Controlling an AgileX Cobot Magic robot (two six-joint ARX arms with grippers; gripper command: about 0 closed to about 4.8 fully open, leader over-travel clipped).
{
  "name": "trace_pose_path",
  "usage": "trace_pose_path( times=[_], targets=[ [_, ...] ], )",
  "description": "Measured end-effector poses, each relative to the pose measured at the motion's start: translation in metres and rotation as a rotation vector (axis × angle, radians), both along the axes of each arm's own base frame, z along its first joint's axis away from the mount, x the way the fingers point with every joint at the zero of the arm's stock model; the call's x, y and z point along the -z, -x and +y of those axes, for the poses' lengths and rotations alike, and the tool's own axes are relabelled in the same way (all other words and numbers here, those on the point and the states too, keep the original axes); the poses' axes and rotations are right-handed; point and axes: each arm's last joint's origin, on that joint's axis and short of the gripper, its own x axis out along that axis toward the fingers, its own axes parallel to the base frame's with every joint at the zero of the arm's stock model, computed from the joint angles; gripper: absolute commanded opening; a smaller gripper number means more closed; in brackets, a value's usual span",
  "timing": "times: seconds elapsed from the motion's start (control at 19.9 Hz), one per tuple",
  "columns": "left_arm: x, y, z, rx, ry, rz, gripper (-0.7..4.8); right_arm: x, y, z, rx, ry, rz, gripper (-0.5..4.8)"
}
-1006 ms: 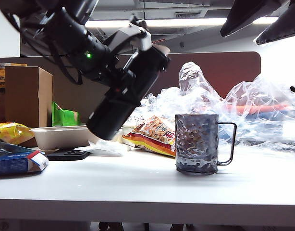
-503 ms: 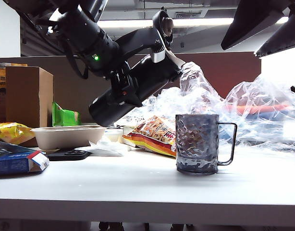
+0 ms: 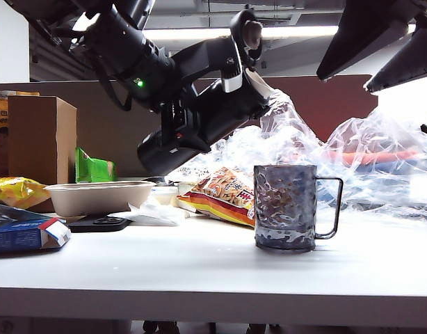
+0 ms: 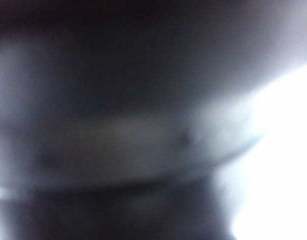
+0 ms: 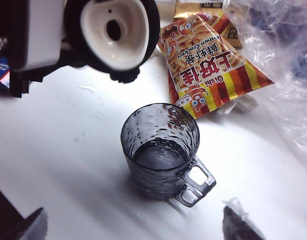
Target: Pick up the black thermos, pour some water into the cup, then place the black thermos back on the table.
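A: Where is the black thermos?

B: In the exterior view it hangs in the upper middle of the frame, tilted steeply, its base low to the left and its mouth up to the right. The left gripper is clamped round its body. The left wrist view is only a dark blur and shows nothing clearly.

A: And the cup?

B: It stands upright on the table, right of centre, handle pointing right. The thermos mouth is above it and to its left, clear of the rim. In the right wrist view the cup sits in the middle of the frame with some water in its bottom, and the thermos shows its white spout end at the upper left.

A: The right gripper?

B: It hovers at the upper right of the exterior view, its fingers spread wide with nothing between them. A snack bag lies behind the cup, a beige tray at the left.
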Motion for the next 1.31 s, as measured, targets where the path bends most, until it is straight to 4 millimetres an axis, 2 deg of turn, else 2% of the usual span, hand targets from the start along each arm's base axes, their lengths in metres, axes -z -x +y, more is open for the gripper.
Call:
trace_pose_path(
  times=[0.05, 0.1, 0.2, 0.4, 0.6, 0.7, 0.81, 0.91, 1.31],
  targets=[
    [0.0, 0.0, 0.0, 0.034, -0.059, -0.045, 0.27, 0.001, -0.001, 0.0, 0.001, 0.001, 0.005, 1.13],
    [0.003, -0.002, -0.001, 0.042, -0.079, -0.058, 0.27, 0.002, -0.002, 0.001, 0.002, 0.004, 0.012, 0.6],
    [0.011, -0.004, -0.003, 0.036, -0.105, -0.046, 0.27, 0.003, -0.002, 0.001, 0.001, 0.006, 0.014, -0.06],
    [0.008, -0.008, -0.004, 0.042, -0.165, -0.16, 0.27, 0.008, -0.006, 0.004, -0.013, 0.014, 0.044, -0.06],
    [0.008, -0.01, -0.006, 0.107, -0.314, -0.263, 0.27, 0.01, -0.008, 0.005, -0.016, 0.019, 0.057, -0.06],
    [0.01, -0.023, -0.012, 0.09, -0.337, -0.265, 0.26, 0.01, -0.008, 0.005, -0.019, 0.018, 0.059, -0.06],
    [0.002, -0.032, -0.018, 0.081, -0.335, -0.295, 0.26, 0.01, -0.008, 0.006, -0.031, 0.004, 0.068, -0.06],
    [-0.002, -0.033, -0.018, 0.112, -0.396, -0.364, 0.26, 0.01, -0.007, 0.006, -0.034, 0.003, 0.071, -0.06],
    [-0.002, -0.032, -0.019, 0.184, -0.522, -0.461, 0.27, 0.011, -0.007, 0.006, -0.033, 0.01, 0.084, -0.06]
  ],
)
